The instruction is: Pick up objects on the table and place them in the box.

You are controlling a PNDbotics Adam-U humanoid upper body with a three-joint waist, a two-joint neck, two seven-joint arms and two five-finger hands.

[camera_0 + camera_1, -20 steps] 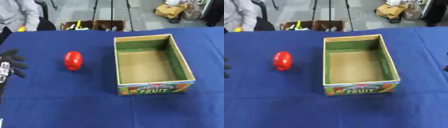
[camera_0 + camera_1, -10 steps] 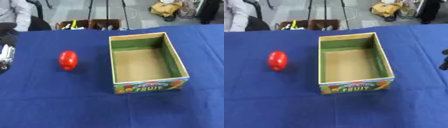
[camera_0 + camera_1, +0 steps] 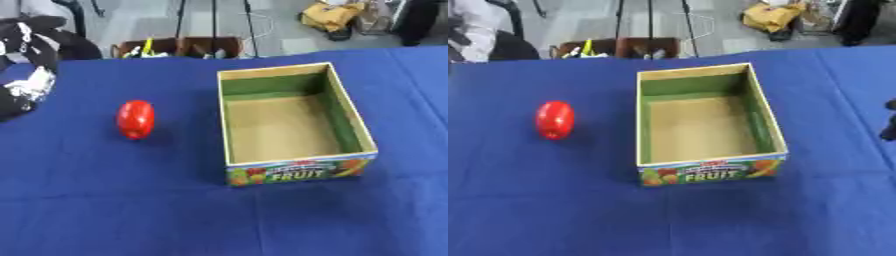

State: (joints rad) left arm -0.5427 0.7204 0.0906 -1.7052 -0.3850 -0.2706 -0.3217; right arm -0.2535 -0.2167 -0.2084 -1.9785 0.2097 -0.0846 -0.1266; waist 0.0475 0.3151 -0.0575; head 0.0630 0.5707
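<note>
A shiny red oval fruit point(image 3: 136, 118) lies on the blue tablecloth, left of the box and apart from it. The cardboard box point(image 3: 299, 171) has a green inner lining and a front panel that reads FRUIT; it stands open-topped with nothing inside. My left hand point(image 3: 28, 85), black with silver parts, is raised at the left edge, well left of the red fruit and not touching it. Only a dark tip of my right hand point(image 3: 890, 121) shows at the right edge, level with the box and apart from it.
The blue table point(image 3: 131, 210) runs across the whole view. Beyond its far edge stand a brown crate of small items point(image 3: 179, 47), tripod legs point(image 3: 214, 20) and a yellow bag point(image 3: 328, 15) on the floor.
My left hand has risen along the left edge, from beside the fruit to higher up. The dark tip of my right hand still shows at the right edge. The view has shifted slightly.
</note>
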